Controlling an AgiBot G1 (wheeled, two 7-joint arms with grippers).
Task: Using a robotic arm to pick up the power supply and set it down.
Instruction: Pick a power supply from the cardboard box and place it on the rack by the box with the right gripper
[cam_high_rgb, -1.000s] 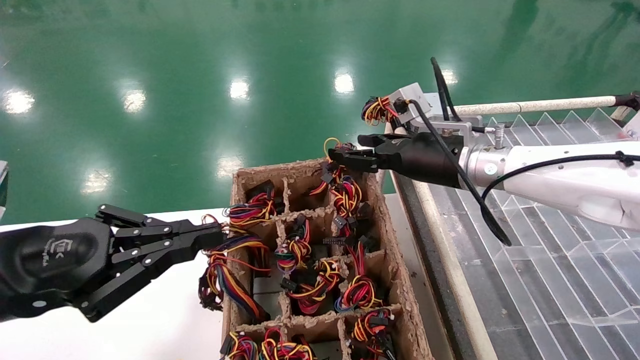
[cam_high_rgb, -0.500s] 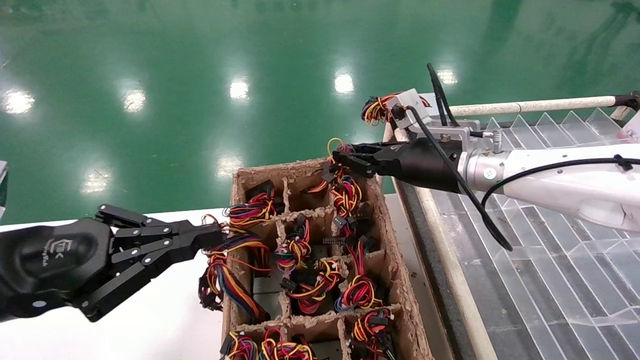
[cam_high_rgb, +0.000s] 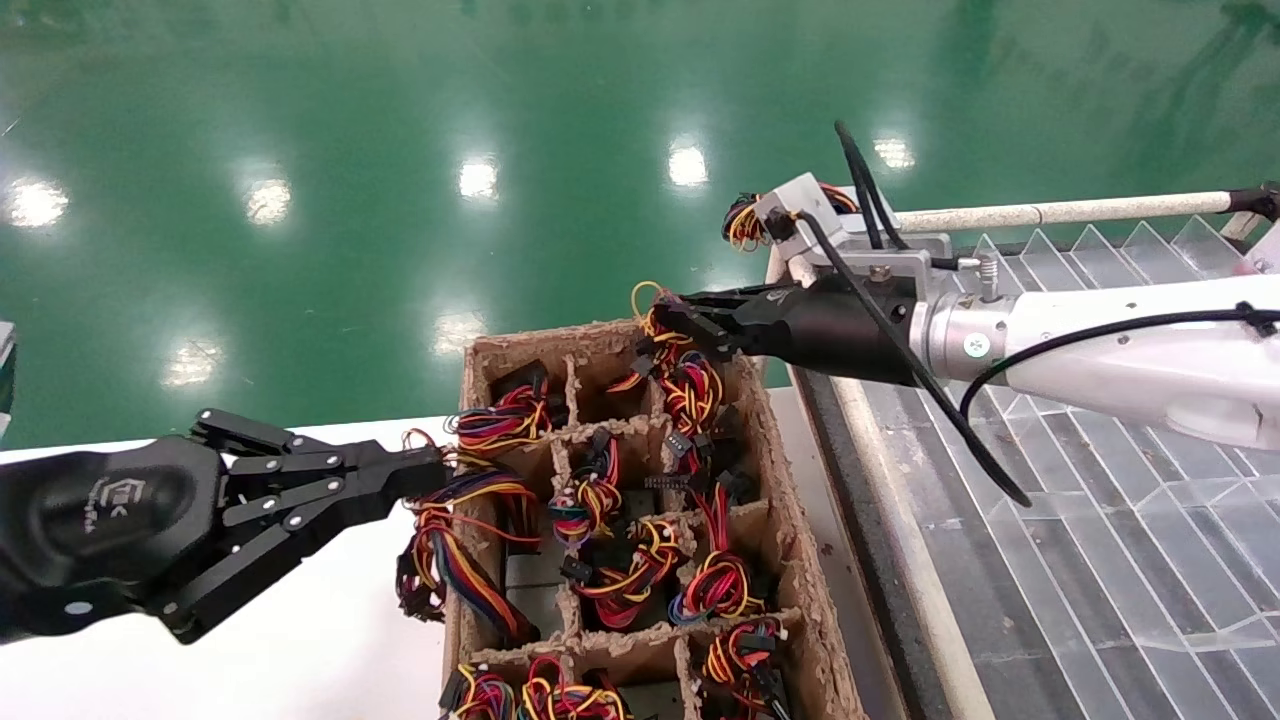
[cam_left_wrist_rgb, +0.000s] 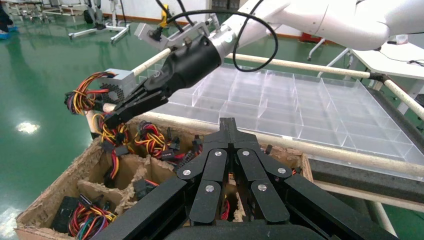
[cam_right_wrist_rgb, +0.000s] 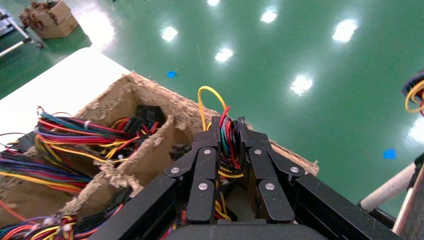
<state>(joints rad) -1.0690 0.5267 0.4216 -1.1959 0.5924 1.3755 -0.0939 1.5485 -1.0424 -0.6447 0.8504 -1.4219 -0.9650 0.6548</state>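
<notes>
Both right gripper (cam_right_wrist_rgb: 228, 131) fingers pinch a wire bundle (cam_right_wrist_rgb: 229, 142) running upright

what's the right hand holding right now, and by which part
The right hand pinches a wire bundle over the far corner cell of the cardboard box; no power supply body shows in its fingers.

The floor (cam_high_rgb: 350, 150) is glossy green, mirroring lamps. The box (cam_high_rgb: 800, 590) looks like rough, fibrous brown pulp cardboard with ragged edges. The wires (cam_high_rgb: 690, 385) in it have smooth coloured plastic sheaths. Right of the box, the tray (cam_high_rgb: 1120, 500) is clear glossy plastic. The right gripper (cam_high_rgb: 668, 312) and left gripper (cam_high_rgb: 435, 470) are matt black; the wrist (cam_high_rgb: 950, 340) behind the right one is brushed silver metal, the arm (cam_high_rgb: 1150, 360) glossy white.
</notes>
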